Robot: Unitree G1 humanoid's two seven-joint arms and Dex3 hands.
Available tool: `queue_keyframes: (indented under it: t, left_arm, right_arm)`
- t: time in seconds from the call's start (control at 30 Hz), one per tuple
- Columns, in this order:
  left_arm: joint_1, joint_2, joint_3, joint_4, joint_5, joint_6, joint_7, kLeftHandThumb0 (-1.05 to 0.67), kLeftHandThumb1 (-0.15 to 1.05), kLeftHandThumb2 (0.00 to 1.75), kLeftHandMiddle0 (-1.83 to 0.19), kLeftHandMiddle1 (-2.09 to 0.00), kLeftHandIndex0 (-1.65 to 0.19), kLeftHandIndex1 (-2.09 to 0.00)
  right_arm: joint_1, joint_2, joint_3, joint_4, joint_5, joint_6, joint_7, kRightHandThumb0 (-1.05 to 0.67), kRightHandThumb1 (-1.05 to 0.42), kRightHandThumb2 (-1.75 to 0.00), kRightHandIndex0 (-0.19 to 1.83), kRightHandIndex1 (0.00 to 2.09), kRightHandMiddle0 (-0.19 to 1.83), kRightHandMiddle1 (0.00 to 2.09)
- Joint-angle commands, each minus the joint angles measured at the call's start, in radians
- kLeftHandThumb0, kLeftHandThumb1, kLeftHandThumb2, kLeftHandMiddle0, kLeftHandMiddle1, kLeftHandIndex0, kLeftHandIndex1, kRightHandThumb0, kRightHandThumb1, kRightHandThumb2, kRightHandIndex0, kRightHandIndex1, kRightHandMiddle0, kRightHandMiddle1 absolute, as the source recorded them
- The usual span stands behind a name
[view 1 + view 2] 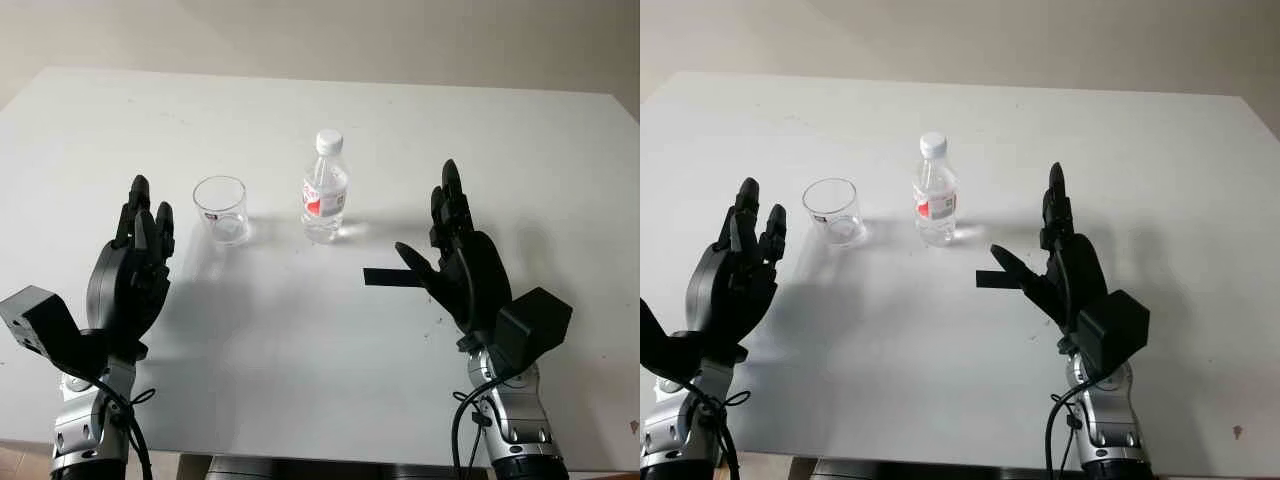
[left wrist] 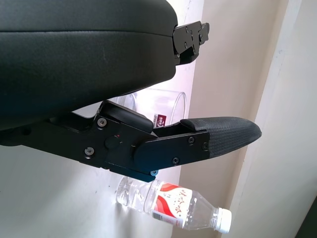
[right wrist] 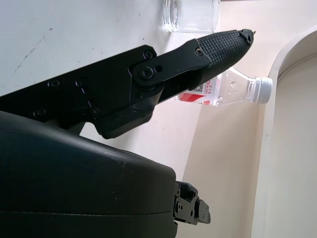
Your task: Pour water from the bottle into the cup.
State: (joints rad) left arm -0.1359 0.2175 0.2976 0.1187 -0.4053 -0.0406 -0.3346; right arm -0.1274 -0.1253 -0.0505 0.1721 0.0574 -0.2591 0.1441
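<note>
A clear water bottle (image 1: 325,190) with a white cap and a red label stands upright near the middle of the white table (image 1: 320,120). An empty clear cup (image 1: 221,210) stands just left of it. My right hand (image 1: 455,250) is open to the right of the bottle, a hand's width from it, holding nothing. My left hand (image 1: 140,245) is open to the left of the cup, apart from it. The left wrist view has the bottle (image 2: 173,204) and the cup (image 2: 158,106) beyond the fingers; the right wrist view catches the bottle (image 3: 223,89) and the cup (image 3: 190,15) too.
The table's far edge meets a pale wall (image 1: 320,30). A small dark speck (image 1: 633,427) lies near the table's front right corner.
</note>
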Motion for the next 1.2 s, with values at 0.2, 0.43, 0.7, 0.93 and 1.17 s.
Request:
queue_keyframes:
  t: [0.2,0.43,0.7,0.93,1.17]
  left_arm:
    - [-0.026,0.002,-0.003,0.008,0.008,-0.009,0.004,-0.81,1.05,0.59,0.19,-0.04,0.19,-0.01]
    - [-0.04,0.0,-0.004,0.031,0.011,-0.022,-0.003,-0.81,1.05,0.6,0.19,-0.02,0.19,0.0]
    - [-0.033,-0.005,-0.005,0.028,0.01,-0.03,-0.003,-0.82,1.05,0.59,0.19,-0.02,0.19,0.0]
    - [-0.023,-0.012,-0.003,0.026,0.006,-0.036,-0.008,-0.81,1.05,0.58,0.19,-0.02,0.19,0.0]
    - [-0.02,-0.015,-0.005,0.024,0.011,-0.039,-0.008,-0.81,1.05,0.59,0.19,-0.02,0.19,0.0]
  right_arm:
    - [-0.015,0.0,-0.007,0.017,0.009,0.004,0.007,-0.92,-1.01,-0.05,-0.19,0.0,-0.19,0.0]
    - [-0.088,-0.004,-0.002,0.096,0.01,-0.004,0.029,-0.95,-0.99,-0.05,-0.19,0.0,-0.19,0.0]
    - [-0.312,-0.019,0.012,0.254,-0.019,0.015,0.06,-0.94,-0.95,-0.04,-0.19,0.0,-0.19,0.0]
    - [-0.503,-0.027,0.032,0.45,-0.066,0.041,0.064,-0.99,-0.93,-0.05,-0.19,0.0,-0.19,0.0]
    - [-0.59,-0.012,0.028,0.602,-0.051,0.017,0.082,-0.98,-0.92,-0.05,-0.19,0.0,-0.19,0.0]
